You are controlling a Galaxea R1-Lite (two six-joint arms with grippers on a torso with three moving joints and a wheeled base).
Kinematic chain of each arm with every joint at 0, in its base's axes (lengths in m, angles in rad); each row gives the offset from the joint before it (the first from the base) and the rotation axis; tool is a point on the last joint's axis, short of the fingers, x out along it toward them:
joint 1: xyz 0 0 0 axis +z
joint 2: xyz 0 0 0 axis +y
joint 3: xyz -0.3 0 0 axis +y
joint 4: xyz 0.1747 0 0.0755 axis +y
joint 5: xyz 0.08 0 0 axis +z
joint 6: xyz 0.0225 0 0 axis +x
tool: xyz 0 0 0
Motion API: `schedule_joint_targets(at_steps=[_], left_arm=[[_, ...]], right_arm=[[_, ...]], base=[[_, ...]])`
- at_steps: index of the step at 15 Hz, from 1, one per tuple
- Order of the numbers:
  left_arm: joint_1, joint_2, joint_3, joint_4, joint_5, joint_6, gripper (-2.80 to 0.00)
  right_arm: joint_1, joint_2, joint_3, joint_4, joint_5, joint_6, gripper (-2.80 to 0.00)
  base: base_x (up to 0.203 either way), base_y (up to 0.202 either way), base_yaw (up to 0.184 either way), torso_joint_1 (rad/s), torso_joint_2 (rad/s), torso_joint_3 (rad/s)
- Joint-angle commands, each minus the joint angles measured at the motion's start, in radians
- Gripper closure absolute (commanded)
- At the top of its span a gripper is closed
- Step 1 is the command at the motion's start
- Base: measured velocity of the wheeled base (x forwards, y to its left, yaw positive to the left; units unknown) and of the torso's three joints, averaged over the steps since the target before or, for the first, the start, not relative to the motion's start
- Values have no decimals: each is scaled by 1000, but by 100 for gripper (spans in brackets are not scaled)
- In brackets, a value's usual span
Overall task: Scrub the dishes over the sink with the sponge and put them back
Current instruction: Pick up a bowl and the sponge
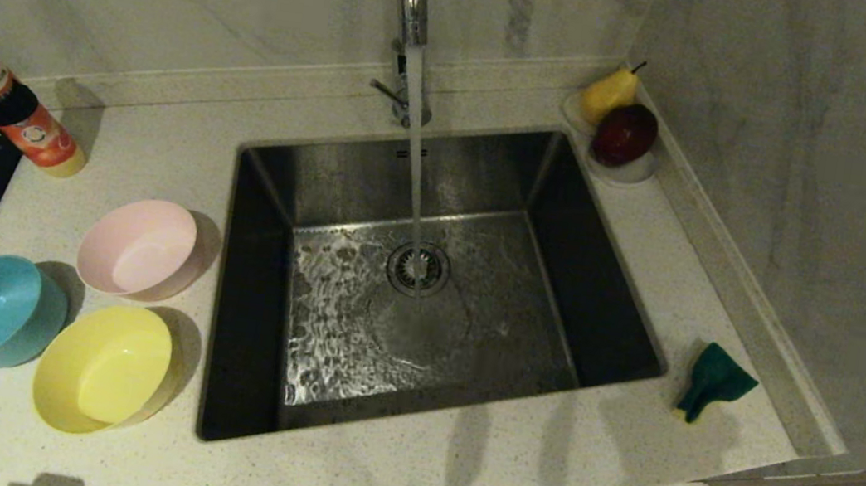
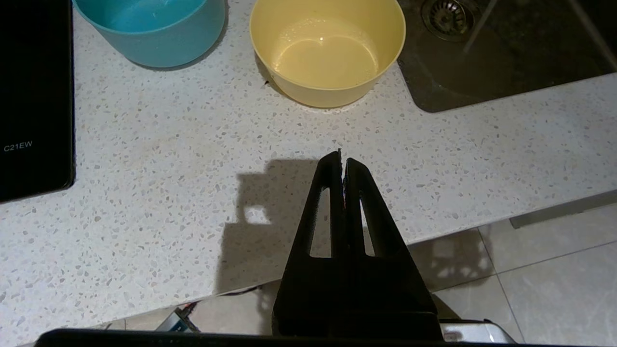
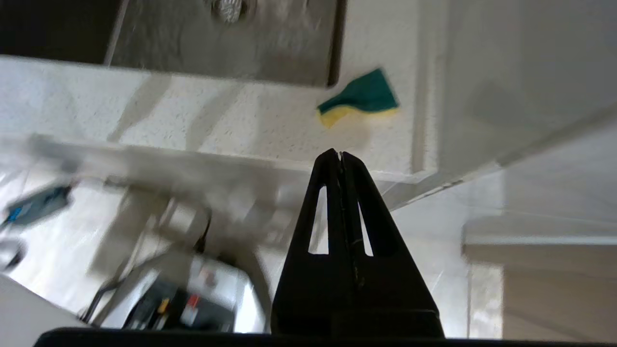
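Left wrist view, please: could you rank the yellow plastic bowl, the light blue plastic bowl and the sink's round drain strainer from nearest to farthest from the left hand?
From the shut left hand:
1. Yellow plastic bowl, on the speckled counter just ahead.
2. Light blue plastic bowl, ahead on the cooktop side.
3. Round drain strainer, down in the steel sink, beyond the yellow bowl.

Black left claw (image 2: 341, 156), black right claw (image 3: 340, 155), tapered fingers with slotted cut-outs
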Motion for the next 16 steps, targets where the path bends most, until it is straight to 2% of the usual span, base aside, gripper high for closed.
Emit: schedule_joint_targets(at_steps=[1, 4, 6, 7, 10, 13, 16], left_arm=[[0, 3, 0, 0, 0, 0, 0], [-1, 3, 0, 0, 0, 0, 0], [-1, 3, 0, 0, 0, 0, 0], [-1, 3, 0, 0, 0, 0, 0], [-1, 3, 0, 0, 0, 0, 0], [0, 3, 0, 0, 0, 0, 0], [0, 3, 0, 0, 0, 0, 0]], right_arm=[[6, 276, -34, -4, 7, -17, 0], [15, 492, -59, -81, -8, -18, 0], [65, 581, -73, -112, -65, -6, 0], [102, 612, -75, -118, -110, 13, -280], [150, 679, -78, -142, -168, 68, -280], [151, 728, -58, -175, -171, 83, -280], [150, 778, -51, -213, -172, 149, -280]], base=[[0, 0, 0, 0, 0, 0], [0, 0, 0, 0, 0, 0], [0, 0, 0, 0, 0, 0], [0, 0, 0, 0, 0, 0], [0, 0, 0, 0, 0, 0], [0, 0, 0, 0, 0, 0], [0, 0, 0, 0, 0, 0]])
